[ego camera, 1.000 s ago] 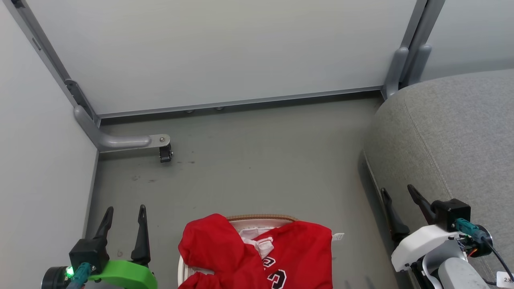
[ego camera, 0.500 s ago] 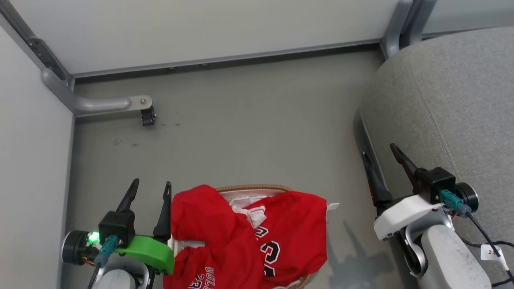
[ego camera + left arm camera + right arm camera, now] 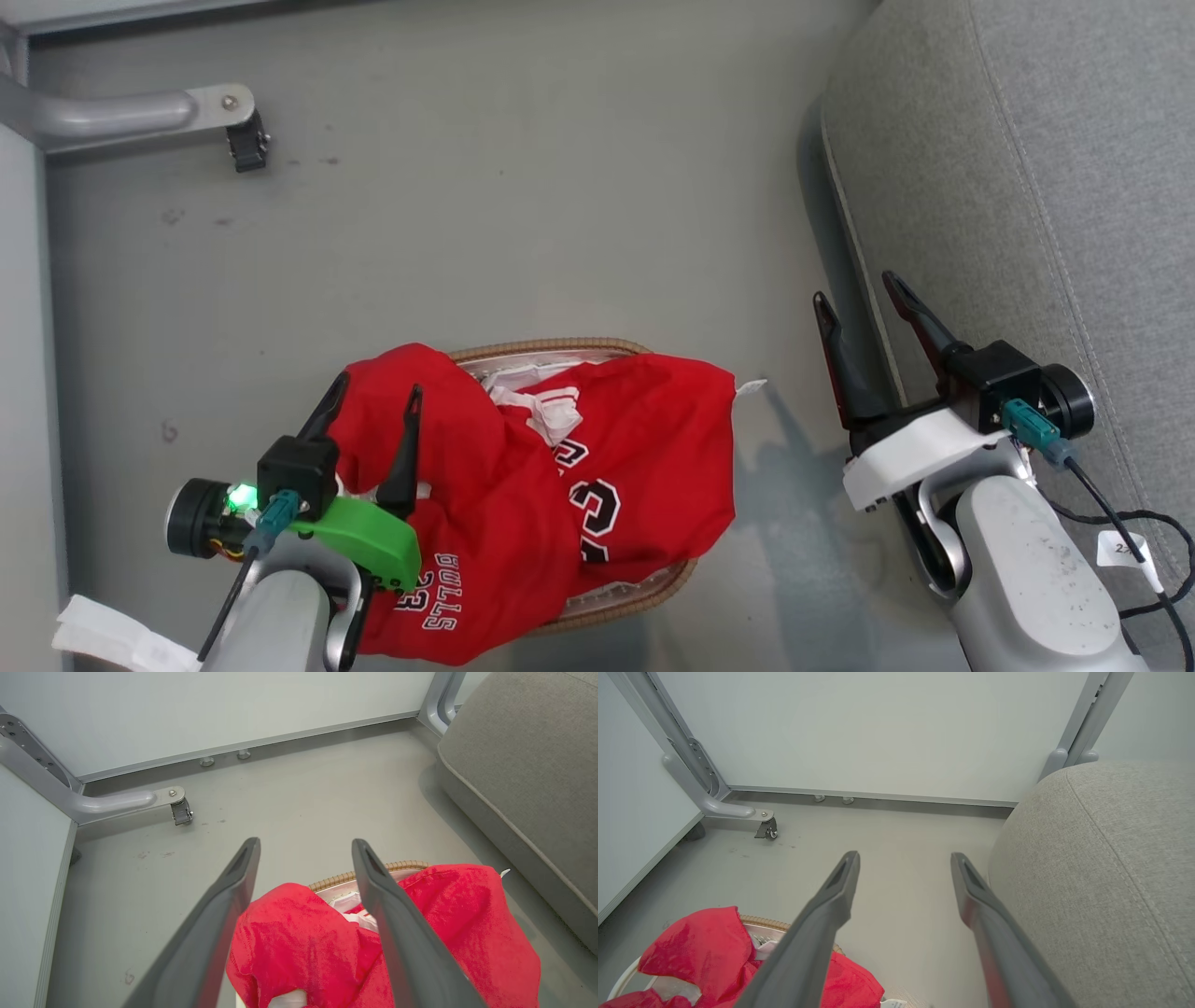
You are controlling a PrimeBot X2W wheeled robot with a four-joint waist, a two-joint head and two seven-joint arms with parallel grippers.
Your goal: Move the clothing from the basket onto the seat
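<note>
Since L claw [image 3: 377, 385], spread apart, has come over the bright red sports clothing [image 3: 635, 439] in its white brown-rimmed plastic basket [image 3: 541, 347], grab looks next. R claw [image 3: 854, 287], apart too, idles beside grey fabric seat [image 3: 1027, 140].

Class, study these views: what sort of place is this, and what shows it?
Probably an indoor test bay rather than a home: pale partition panels on a wheeled metal frame, a bare grey floor, a grey sofa seat near a laundry basket.
</note>
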